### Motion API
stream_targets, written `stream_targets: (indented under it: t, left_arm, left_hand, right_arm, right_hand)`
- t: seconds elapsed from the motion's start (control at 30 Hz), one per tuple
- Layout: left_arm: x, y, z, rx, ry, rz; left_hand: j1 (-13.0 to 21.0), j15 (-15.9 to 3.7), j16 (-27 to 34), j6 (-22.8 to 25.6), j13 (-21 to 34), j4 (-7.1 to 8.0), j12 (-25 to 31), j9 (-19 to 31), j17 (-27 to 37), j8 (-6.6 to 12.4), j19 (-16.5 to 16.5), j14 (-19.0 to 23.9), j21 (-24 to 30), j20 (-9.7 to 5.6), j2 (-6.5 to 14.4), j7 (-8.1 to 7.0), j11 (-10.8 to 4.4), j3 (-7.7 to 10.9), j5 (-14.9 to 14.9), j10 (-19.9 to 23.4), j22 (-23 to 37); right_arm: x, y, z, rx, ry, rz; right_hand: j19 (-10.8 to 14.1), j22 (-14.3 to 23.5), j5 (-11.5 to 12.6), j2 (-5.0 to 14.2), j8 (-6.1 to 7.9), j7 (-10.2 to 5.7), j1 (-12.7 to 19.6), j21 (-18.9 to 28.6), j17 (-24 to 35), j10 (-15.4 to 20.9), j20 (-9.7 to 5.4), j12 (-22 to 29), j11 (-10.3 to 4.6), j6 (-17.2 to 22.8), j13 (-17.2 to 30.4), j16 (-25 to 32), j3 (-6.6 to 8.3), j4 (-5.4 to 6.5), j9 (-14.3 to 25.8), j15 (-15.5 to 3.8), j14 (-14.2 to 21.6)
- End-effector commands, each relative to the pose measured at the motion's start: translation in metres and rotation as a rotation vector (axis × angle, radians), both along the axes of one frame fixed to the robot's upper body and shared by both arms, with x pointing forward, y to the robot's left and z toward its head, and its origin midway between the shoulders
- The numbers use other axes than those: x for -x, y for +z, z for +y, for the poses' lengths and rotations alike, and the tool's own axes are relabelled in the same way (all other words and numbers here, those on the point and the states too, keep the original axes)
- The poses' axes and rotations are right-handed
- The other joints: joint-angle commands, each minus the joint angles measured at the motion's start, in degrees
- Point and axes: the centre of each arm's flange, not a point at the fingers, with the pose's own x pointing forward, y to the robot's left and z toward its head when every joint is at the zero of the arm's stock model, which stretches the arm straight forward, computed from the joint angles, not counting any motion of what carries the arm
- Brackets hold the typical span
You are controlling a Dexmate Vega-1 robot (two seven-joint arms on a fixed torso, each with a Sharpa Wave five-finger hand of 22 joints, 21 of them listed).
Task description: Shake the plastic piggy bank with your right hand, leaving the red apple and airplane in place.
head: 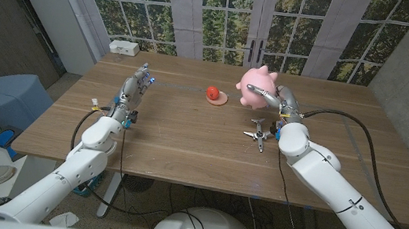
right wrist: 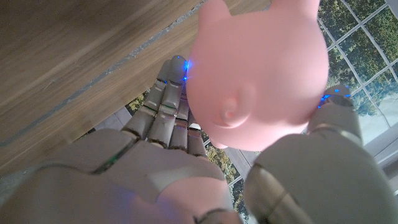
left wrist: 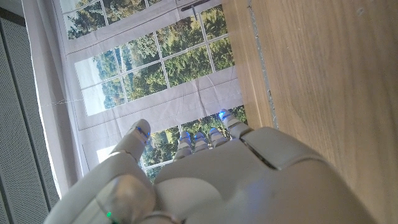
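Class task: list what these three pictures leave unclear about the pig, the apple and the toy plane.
- Piggy bank: its coin slot is not visible; the right robot hand covers part in the head view.
- Airplane: too small for detail.
- Red apple: what lies under it is clear, a small round pinkish dish.

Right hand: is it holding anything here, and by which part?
Yes. The right hand grips the pink piggy bank around its body, fingers on one side, thumb on the other. It looks lifted off the table.
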Motion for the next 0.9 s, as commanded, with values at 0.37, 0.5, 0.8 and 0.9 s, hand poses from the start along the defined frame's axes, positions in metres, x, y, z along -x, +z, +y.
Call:
stream_targets:
  t: [0.37, 0.5, 0.8, 0.9]
  left_arm:
    - [0.001, 0.001, -0.004, -0.005, 0.01, 0.013]
    - [0.001, 0.001, -0.004, -0.004, 0.012, 0.015]
    - [-0.001, 0.003, -0.006, -0.007, 0.012, 0.015]
    - [-0.001, 0.004, -0.007, -0.01, 0.013, 0.015]
  left_hand:
    - [0.78, -1.58, 0.02, -0.01, 0.3, -0.41, 0.27, 0.3, 0.25, 0.27, 0.6, 0.16, 0.13, -1.89, 2.52, 0.0, 0.34, 0.23, 0.05, -0.14, 0.26]
    - [0.78, -1.54, 0.04, -0.01, 0.3, -0.42, 0.26, 0.3, 0.25, 0.27, 0.63, 0.22, 0.14, -1.87, 2.54, 0.04, 0.34, 0.22, 0.05, -0.16, 0.26]
    - [0.78, -1.53, 0.02, 0.03, 0.3, -0.46, 0.24, 0.3, 0.26, 0.28, 0.62, 0.16, 0.12, -1.86, 2.56, 0.0, 0.36, 0.21, 0.05, -0.19, 0.27]
    - [0.79, -1.47, 0.03, 0.02, 0.3, -0.47, 0.25, 0.3, 0.26, 0.27, 0.62, 0.17, 0.12, -1.85, 2.57, 0.03, 0.43, 0.2, 0.05, -0.16, 0.27]
  right_arm:
    - [-0.01, -0.011, -0.013, -0.105, -0.031, -0.094]
    - [-0.008, -0.016, -0.017, -0.177, -0.068, -0.181]
    - [-0.004, -0.028, -0.025, -0.359, -0.17, -0.347]
    - [-0.002, -0.033, -0.028, -0.455, -0.222, -0.403]
  right_hand:
    - [-0.33, -0.26, 0.14, 23.56, 0.4, -16.12, 23.04, 1.1, 0.18, 19.73, -1.84, 1.08, -19.31, 25.9, 8.19, -0.31, 4.71, 0.8, 2.74, -10.65, 2.8]
    - [-0.4, -0.43, 0.13, 23.59, 0.35, -16.24, 23.07, 1.4, 0.2, 19.84, -1.81, 1.03, -19.12, 25.78, 8.17, -0.32, 4.71, 0.79, 2.77, -10.67, 2.89]
    - [-0.49, -0.77, 0.12, 23.67, 0.35, -16.28, 23.17, 2.01, 0.21, 19.92, -1.69, 0.88, -19.44, 25.99, 8.16, -0.4, 4.78, 0.75, 2.67, -10.69, 3.07]
    - [-0.42, -0.9, 0.13, 23.66, 0.31, -16.13, 23.33, 2.29, 0.26, 20.08, -1.51, 0.79, -19.37, 25.97, 8.01, -0.29, 4.8, 0.65, 2.64, -10.72, 3.29]
